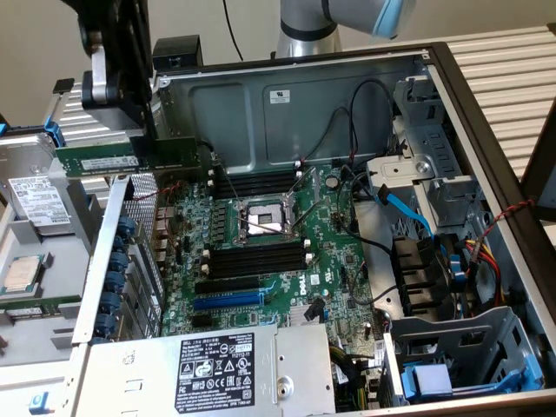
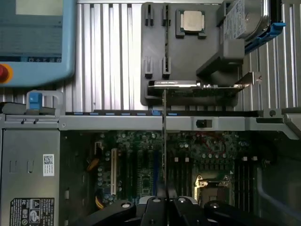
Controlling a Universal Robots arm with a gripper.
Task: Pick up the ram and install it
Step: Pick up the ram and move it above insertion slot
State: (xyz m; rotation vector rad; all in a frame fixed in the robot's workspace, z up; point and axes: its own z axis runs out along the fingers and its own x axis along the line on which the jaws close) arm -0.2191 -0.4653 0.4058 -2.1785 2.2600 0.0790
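The ram [image 1: 126,157] is a long green stick held level, high over the exterior view's left wall of the open computer case. My gripper [image 1: 145,141] is shut on its upper edge near the middle. In the wrist view the ram [image 2: 163,141] shows edge-on as a thin line running out from my gripper [image 2: 164,203], whose fingers are closed around it. Below lies the green motherboard [image 1: 334,243] with black memory slots [image 1: 257,183] and a second bank of slots [image 1: 258,257] either side of the CPU socket [image 1: 261,221]. The ram is well above and off to the side of them.
A blue expansion slot [image 1: 226,301] and the power supply [image 1: 217,365] lie near the case front. Loose cables [image 1: 404,213] and drive cages [image 1: 460,356] fill the exterior view's right. Outside the case a tray [image 2: 155,52] carries a CPU [image 1: 22,274] and a hard drive [image 1: 35,200]. A teach pendant [image 2: 33,42] rests nearby.
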